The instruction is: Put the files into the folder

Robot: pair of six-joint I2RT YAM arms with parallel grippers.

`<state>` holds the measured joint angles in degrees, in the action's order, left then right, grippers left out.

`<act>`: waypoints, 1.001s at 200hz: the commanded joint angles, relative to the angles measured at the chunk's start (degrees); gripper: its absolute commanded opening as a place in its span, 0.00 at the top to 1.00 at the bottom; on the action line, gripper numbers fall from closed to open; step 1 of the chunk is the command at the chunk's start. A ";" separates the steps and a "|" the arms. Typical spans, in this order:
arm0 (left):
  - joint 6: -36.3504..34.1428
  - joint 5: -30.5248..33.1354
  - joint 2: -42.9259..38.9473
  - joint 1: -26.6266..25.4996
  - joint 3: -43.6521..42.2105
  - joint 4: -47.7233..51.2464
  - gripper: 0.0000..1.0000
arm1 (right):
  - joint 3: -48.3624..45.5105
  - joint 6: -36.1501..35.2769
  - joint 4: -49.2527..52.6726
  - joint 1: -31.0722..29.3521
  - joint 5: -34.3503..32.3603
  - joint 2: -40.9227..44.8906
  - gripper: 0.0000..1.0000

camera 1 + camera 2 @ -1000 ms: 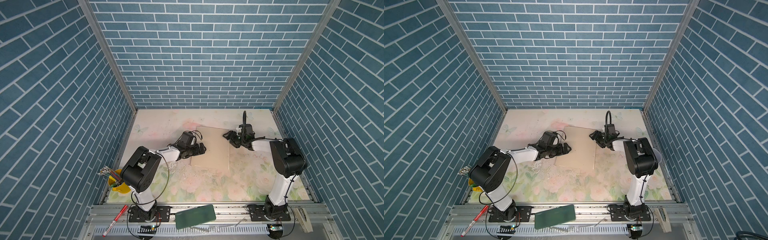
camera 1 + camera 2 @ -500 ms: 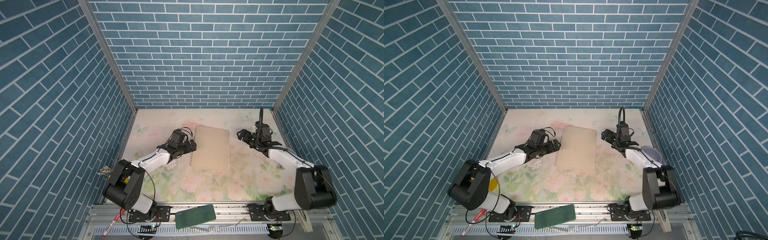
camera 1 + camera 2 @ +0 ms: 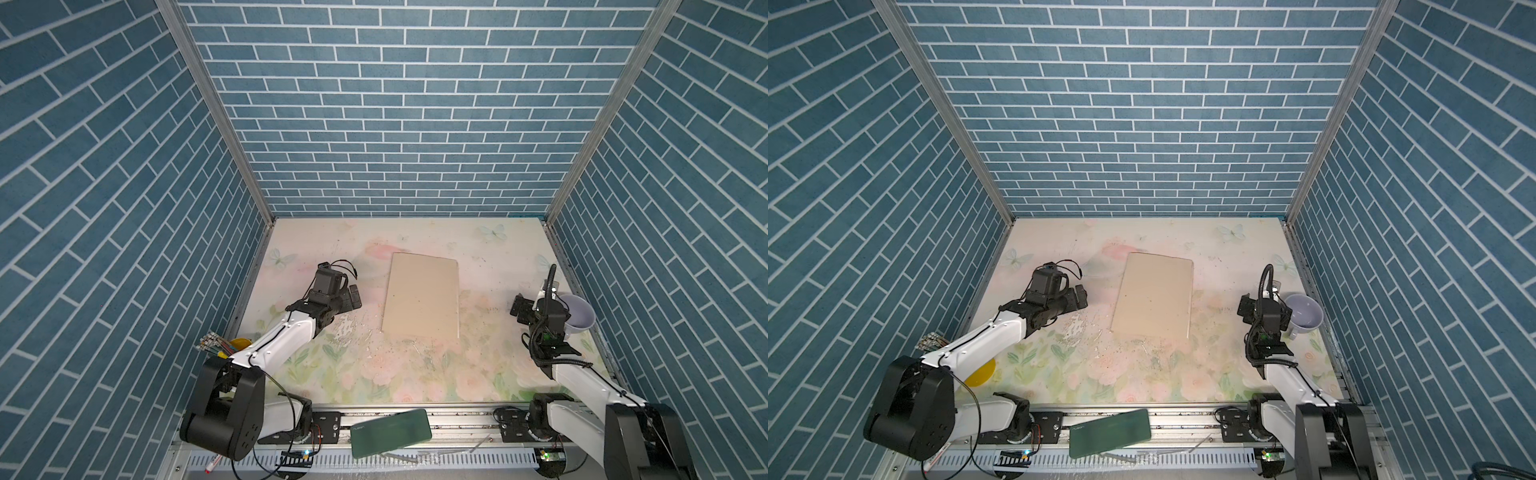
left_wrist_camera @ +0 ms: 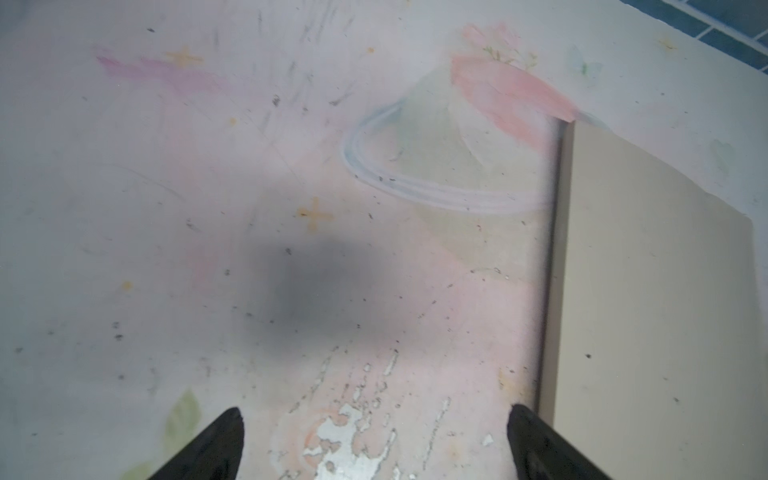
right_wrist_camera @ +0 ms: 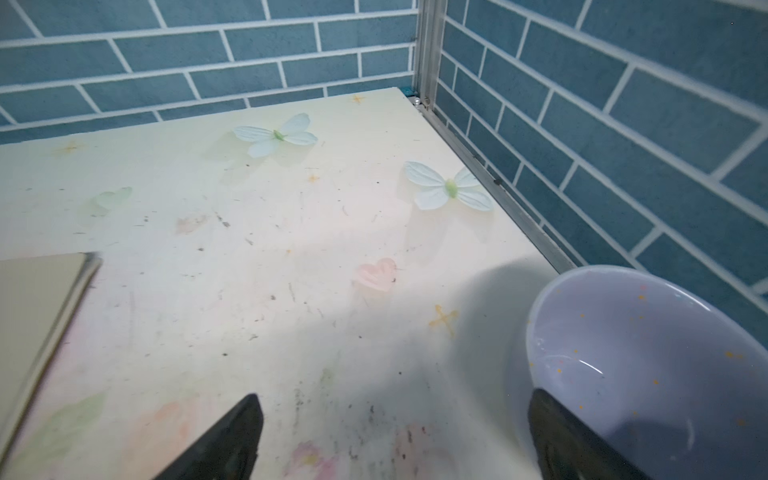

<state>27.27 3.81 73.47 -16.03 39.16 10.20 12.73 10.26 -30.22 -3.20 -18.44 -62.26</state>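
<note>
The tan folder [image 3: 422, 297] [image 3: 1152, 297] lies shut and flat in the middle of the flowered table. The files are hidden; no white sheet shows in any view. My left gripper [image 3: 354, 297] [image 3: 1079, 297] hovers open to the left of the folder, apart from it. In the left wrist view its jaws [image 4: 375, 411] stand wide over bare table, with the folder's [image 4: 656, 291] edge just beside one fingertip. My right gripper [image 3: 534, 301] [image 3: 1262, 303] is open and empty far to the right of the folder [image 5: 37, 299]. Its jaws [image 5: 395, 395] stand wide.
A lavender bowl [image 3: 577, 318] [image 5: 648, 365] stands at the right wall, right beside my right gripper. A yellow cup of pencils [image 3: 220, 351] sits at the left edge. A dark green case [image 3: 390, 432] and a red marker [image 3: 212, 459] lie on the front rail.
Both grippers drew away from the folder, the left leftward, the right toward the bowl. The right gripper opened wide. The folder now lies flat and shut.
</note>
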 commanded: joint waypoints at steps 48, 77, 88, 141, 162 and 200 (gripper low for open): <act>-9.14 10.60 -5.21 3.89 -2.16 3.65 0.00 | 4.57 -4.59 -23.52 4.84 7.65 -19.92 0.01; -11.86 13.79 -9.06 4.47 -4.24 -0.04 0.00 | 5.33 -5.39 -29.64 6.01 13.69 -26.89 0.01; -13.35 15.53 -10.05 4.68 -4.65 -0.78 0.00 | 7.51 -5.54 -21.40 6.10 13.84 -24.39 0.02; -25.65 25.17 -8.99 5.76 -10.66 -20.58 0.00 | 8.74 -5.96 -21.81 6.15 14.28 -26.27 0.01; -30.49 26.17 -4.36 7.12 -15.10 -35.27 0.00 | 9.13 -6.04 -20.43 6.03 14.14 -25.83 0.01; -32.44 16.09 3.50 11.89 -15.56 -45.60 0.00 | 9.05 -6.04 -20.60 6.01 14.29 -25.92 0.01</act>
<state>-0.97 24.73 74.11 -6.22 22.74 -22.72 20.16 7.01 -51.18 2.66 -4.69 -87.99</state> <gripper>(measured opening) 0.995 0.990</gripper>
